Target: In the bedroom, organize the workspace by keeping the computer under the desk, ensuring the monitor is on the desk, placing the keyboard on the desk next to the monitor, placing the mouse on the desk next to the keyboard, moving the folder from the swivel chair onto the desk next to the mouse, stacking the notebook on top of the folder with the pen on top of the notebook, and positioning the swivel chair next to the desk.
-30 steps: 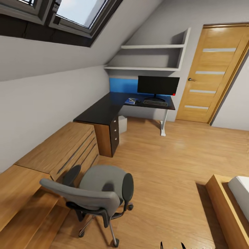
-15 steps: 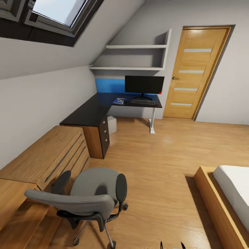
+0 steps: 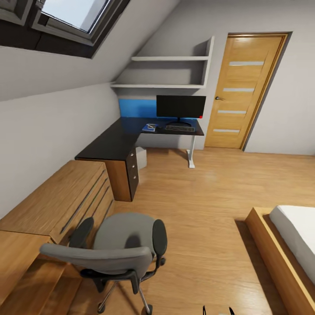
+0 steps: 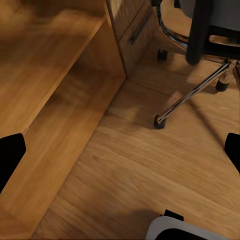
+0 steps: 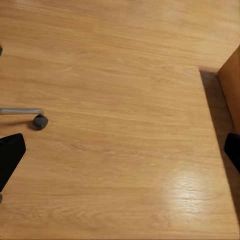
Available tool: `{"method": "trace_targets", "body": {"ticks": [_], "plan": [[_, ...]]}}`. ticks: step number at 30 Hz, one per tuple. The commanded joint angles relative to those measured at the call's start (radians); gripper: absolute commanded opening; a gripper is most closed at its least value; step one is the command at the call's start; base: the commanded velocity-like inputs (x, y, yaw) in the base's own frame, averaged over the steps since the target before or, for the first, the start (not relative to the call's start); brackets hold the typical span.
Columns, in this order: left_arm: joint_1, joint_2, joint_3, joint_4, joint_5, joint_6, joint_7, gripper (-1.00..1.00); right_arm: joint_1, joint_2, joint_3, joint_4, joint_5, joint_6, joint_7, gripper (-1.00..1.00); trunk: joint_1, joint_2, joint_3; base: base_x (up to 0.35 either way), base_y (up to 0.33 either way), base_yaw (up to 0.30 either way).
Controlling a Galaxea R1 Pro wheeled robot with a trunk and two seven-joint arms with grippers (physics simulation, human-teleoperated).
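Most of it looks sorted already — the wide black flat-screen monitor (image 3: pixel 181 106) stands on the glossy black L-shaped desk (image 3: pixel 114 141) up at 12 o'clock, slim grey keyboard (image 3: pixel 180 128) in front of it, bright blue folder (image 3: pixel 150 127) just beside that; mouse, notebook and pen are too small to tell. The light grey computer tower (image 3: pixel 141 157) sits under the desk. What's left, I'd say, is the grey upholstered swivel chair (image 3: pixel 120 249), down at 6 o'clock and well apart from the desk. Versus half a second ago the camera swung slightly — nothing itself moved. Both the left gripper (image 4: pixel 120 150) and right gripper (image 5: pixel 120 150) have their fingers spread, empty.

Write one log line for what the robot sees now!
swivel chair: near, away from desk | monitor, keyboard: on desk | both tools open, empty
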Motion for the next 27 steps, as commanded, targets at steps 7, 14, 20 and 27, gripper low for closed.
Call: {"method": "trace_targets", "body": {"ticks": [7,14,20,27], "plan": [[-0.001,0.000,-0.003,0.000,0.006,-0.003,-0.001,1.00,-0.001,0.000,0.009,0.001,-0.004,-0.002,-0.006,1.00,0.001,-0.002,-0.002,0.000,0.209,0.000],[-0.001,0.000,-0.003,0.000,0.006,-0.002,-0.001,1.00,-0.001,0.000,0.009,0.001,-0.004,-0.002,-0.005,1.00,0.001,-0.002,-0.002,0.000,0.121,-0.004],[-0.001,0.000,-0.003,0.000,0.006,-0.001,-0.001,1.00,0.000,-0.001,0.009,0.001,-0.004,-0.002,-0.005,1.00,0.001,-0.002,-0.002,0.000,0.122,-0.204],[-0.001,0.000,-0.003,0.000,0.006,-0.001,-0.001,1.00,0.000,-0.001,0.009,0.001,-0.004,-0.002,-0.005,1.00,0.001,-0.002,-0.002,0.000,0.155,-0.181]]}}
